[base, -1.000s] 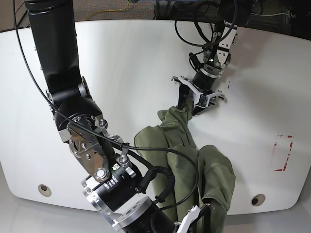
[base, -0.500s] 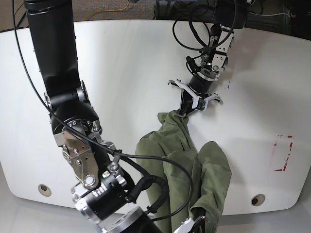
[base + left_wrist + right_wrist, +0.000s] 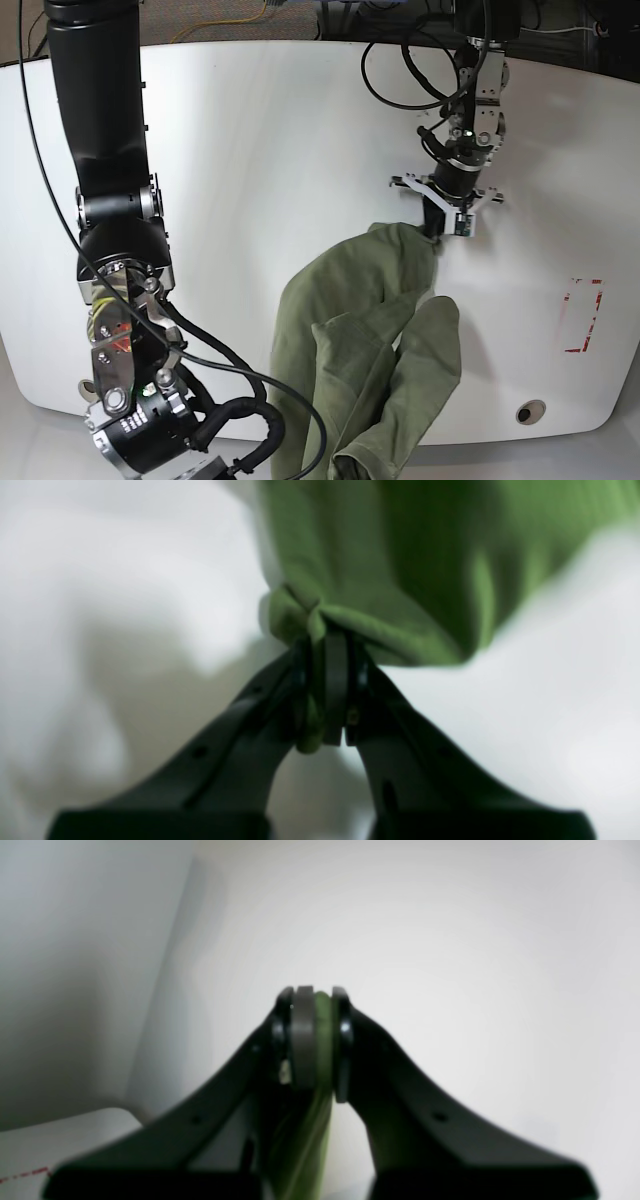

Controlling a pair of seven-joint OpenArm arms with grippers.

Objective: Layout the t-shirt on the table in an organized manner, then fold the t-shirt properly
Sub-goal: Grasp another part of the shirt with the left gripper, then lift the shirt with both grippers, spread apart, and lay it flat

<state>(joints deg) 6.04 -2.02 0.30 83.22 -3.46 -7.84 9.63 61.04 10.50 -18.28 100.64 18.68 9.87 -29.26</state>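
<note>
The olive-green t-shirt [image 3: 370, 330] hangs bunched and wrinkled over the white table [image 3: 250, 150], running from mid-table down past the front edge. My left gripper [image 3: 432, 232] is shut on the shirt's far top edge; the left wrist view shows its jaws [image 3: 327, 640] pinching a fold of the t-shirt [image 3: 400, 555]. In the right wrist view my right gripper [image 3: 312, 995] is shut on a thin strip of the t-shirt [image 3: 322, 1040], held off the table. In the base view the right gripper is below the frame; only its arm [image 3: 120, 250] shows at the left.
A red tape mark [image 3: 583, 315] sits near the table's right edge. A round grommet hole [image 3: 530, 411] is at the front right. Black cables [image 3: 400, 70] loop behind the left arm at the back edge.
My left gripper has shut on the shirt's top edge and moved right, dragging the cloth with it. The right arm has risen a little, and the shirt is about as wide as before between them.
</note>
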